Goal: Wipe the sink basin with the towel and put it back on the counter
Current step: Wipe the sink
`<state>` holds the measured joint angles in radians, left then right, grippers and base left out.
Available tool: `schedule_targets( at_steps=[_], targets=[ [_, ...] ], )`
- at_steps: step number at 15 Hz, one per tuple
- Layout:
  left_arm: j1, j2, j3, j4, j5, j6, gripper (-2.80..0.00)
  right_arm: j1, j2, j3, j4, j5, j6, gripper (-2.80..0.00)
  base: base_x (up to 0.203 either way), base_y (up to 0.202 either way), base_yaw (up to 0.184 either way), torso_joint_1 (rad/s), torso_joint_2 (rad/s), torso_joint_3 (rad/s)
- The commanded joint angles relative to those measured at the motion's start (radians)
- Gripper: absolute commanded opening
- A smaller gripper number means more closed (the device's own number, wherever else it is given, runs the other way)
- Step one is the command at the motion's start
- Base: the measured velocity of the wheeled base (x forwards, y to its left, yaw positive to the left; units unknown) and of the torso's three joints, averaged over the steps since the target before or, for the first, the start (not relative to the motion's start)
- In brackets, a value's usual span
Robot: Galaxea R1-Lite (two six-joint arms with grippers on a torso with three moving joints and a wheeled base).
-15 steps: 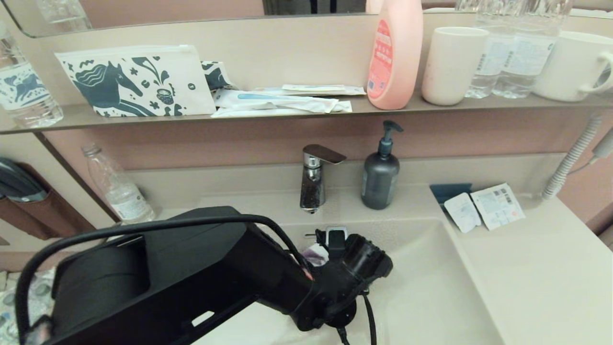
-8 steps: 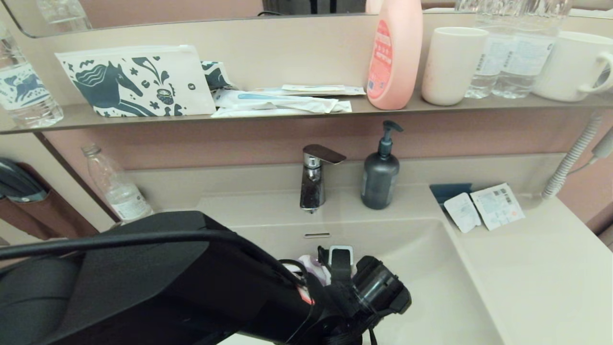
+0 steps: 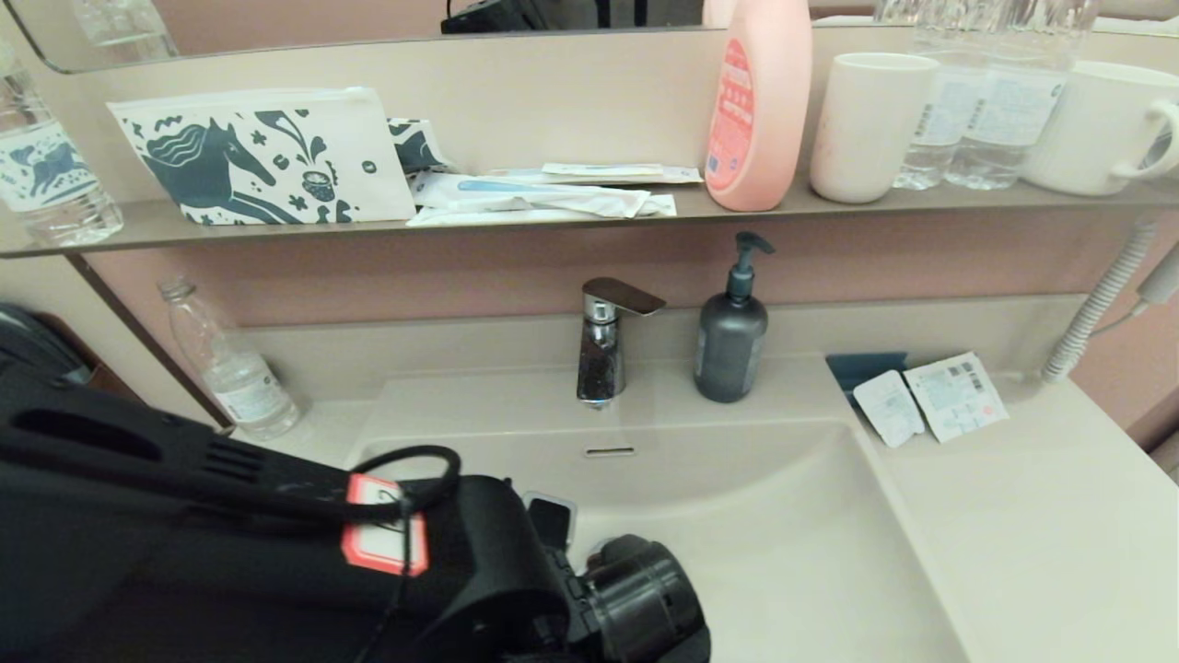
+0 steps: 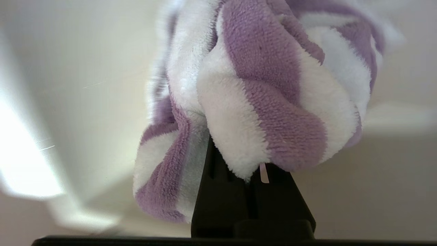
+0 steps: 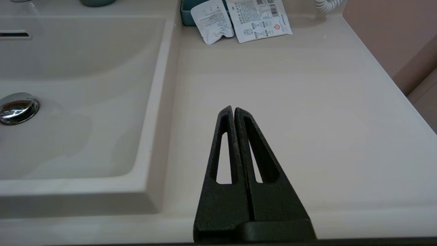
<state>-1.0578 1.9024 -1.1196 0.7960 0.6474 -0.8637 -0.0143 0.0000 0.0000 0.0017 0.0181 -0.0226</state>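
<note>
The purple and white striped towel [image 4: 259, 85] is bunched up in my left gripper [image 4: 251, 171], which is shut on it above the beige sink basin [image 3: 783, 516]. In the left wrist view the cloth hangs clear of the basin's surface. From the head view my left arm [image 3: 276, 552] fills the near left of the basin and hides the towel. The chrome drain plug [image 5: 17, 107] and the overflow slot [image 3: 610, 451] are uncovered. My right gripper [image 5: 234, 109] is shut and empty, hovering over the counter [image 5: 290, 85] near its front edge, right of the basin.
A chrome faucet [image 3: 603, 345] and a dark soap dispenser [image 3: 732, 336] stand behind the basin. Sachets [image 3: 930, 401] lie at the counter's back right, beside a ribbed hose [image 3: 1096, 304]. A plastic bottle [image 3: 230, 364] stands at the left. The shelf holds the horse pouch [image 3: 258, 157], bottles and cups.
My left arm has drawn back from the basin's far wall toward its near left, lifting the towel along with it. The towel has slipped out of sight behind the arm in the head view.
</note>
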Motion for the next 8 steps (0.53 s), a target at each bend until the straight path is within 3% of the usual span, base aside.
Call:
schedule_targets(
  at_steps=[1, 3, 5, 8],
  targets=[
    [0.063, -0.149, 0.04, 0.147, 0.009, 0.036, -2.8, 0.0, 0.0, 0.0, 0.0, 0.0, 0.0, -2.8, 0.0, 0.0, 0.0, 0.0, 0.0, 0.0],
    [0.129, -0.197, 0.094, 0.168, 0.011, 0.1, -2.8, -0.001, 0.0, 0.0, 0.0, 0.0, 0.0, -2.8, 0.0, 0.0, 0.0, 0.0, 0.0, 0.0],
    [0.174, -0.192, 0.131, 0.134, 0.017, 0.118, -2.8, 0.0, 0.0, 0.0, 0.0, 0.0, 0.0, -2.8, 0.0, 0.0, 0.0, 0.0, 0.0, 0.0],
    [0.185, -0.162, 0.237, -0.07, 0.019, 0.158, -2.8, 0.0, 0.0, 0.0, 0.0, 0.0, 0.0, -2.8, 0.0, 0.0, 0.0, 0.0, 0.0, 0.0]
  ],
)
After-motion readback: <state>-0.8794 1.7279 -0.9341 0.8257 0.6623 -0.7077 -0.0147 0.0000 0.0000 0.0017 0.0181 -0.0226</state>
